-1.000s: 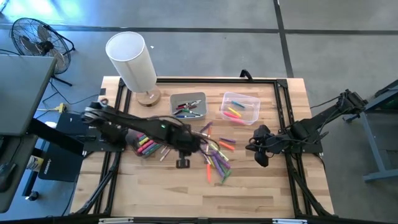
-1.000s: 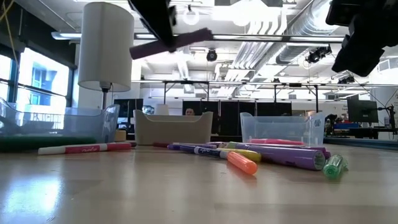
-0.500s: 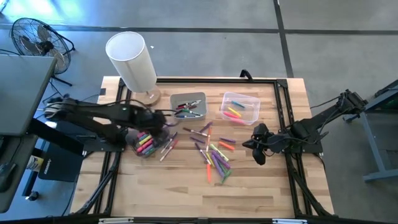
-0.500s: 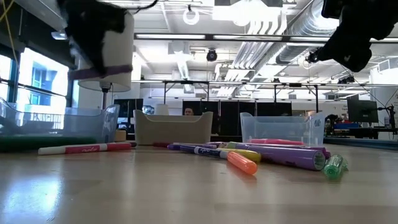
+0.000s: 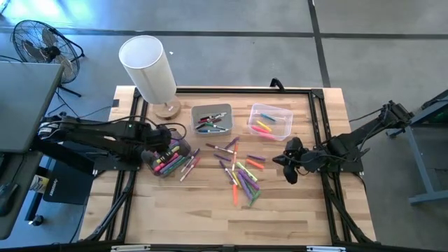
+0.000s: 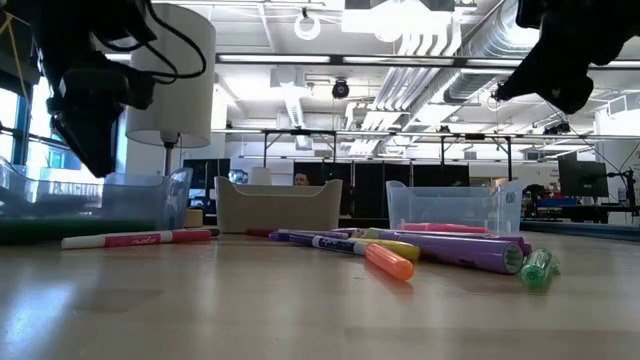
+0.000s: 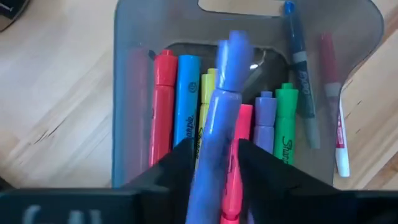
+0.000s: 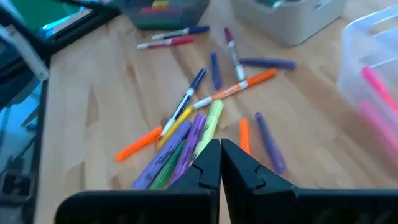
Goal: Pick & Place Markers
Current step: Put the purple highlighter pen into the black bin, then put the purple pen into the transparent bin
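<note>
White lamp [image 5: 148, 66] – grey bin [image 5: 211, 119] – beside markers [image 5: 238, 171].

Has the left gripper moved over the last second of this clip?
Yes. In the high view the left gripper has swung from the loose marker pile to above the clear bin on the table's left, carrying a purple marker.

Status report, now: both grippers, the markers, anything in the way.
Left gripper over the clear bin, fingers apart, purple marker between them. Right gripper shut, empty, above the loose markers. Nothing in the way.
</note>
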Available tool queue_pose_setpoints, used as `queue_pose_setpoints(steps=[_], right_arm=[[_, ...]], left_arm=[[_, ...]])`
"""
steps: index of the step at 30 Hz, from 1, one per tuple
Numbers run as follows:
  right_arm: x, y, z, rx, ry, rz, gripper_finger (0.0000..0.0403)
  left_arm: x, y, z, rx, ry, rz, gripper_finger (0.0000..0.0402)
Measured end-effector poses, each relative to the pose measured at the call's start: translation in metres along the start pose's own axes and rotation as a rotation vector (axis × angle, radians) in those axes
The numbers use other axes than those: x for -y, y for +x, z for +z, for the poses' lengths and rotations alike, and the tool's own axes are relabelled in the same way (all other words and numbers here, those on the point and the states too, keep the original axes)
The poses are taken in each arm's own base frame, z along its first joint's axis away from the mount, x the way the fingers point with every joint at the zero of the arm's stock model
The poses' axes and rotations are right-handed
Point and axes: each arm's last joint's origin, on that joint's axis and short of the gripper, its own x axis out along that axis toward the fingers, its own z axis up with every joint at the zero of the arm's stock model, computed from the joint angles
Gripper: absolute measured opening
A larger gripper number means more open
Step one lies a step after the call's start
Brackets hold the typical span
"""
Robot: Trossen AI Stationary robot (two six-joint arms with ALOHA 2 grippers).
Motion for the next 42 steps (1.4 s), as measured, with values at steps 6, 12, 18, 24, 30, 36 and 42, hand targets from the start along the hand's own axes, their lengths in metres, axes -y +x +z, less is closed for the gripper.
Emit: queue_pose_setpoints(steps=[6, 12, 18, 24, 30, 36, 42], right_arm=[[0.003, 0.001, 0.003, 0.066, -0.028, -0.066, 0.0000], [0.002, 0.014, 0.009, 0.065, -0.101, -0.067, 0.0000], [-0.011, 0.046, 0.035, -0.016, -0.184, -0.147, 0.0000], [-0.019, 0.089, 0.064, -0.282, -0.247, -0.276, 0.0007], [-0.011, 0.132, 0.071, -0.618, -0.290, -0.329, 0.0057], [0.010, 0.166, 0.052, -0.792, -0.328, -0.317, 0.0120], [0.024, 0.179, 0.043, -0.820, -0.366, -0.352, 0.0133]], left_arm=[[0.001, 0.005, 0.001, -0.016, 0.039, 0.026, 0.0179], [0.010, -0.013, 0.016, 0.085, -0.014, -0.035, 0.0180], [0.023, -0.052, 0.039, 0.237, 0.036, -0.147, 0.0163], [0.033, -0.070, 0.055, 0.379, 0.023, -0.255, 0.0152], [0.038, -0.075, 0.061, 0.445, 0.008, -0.319, 0.0151], [0.040, -0.076, 0.063, 0.459, 0.007, -0.347, 0.0151], [0.041, -0.077, 0.063, 0.450, 0.014, -0.380, 0.0151]])
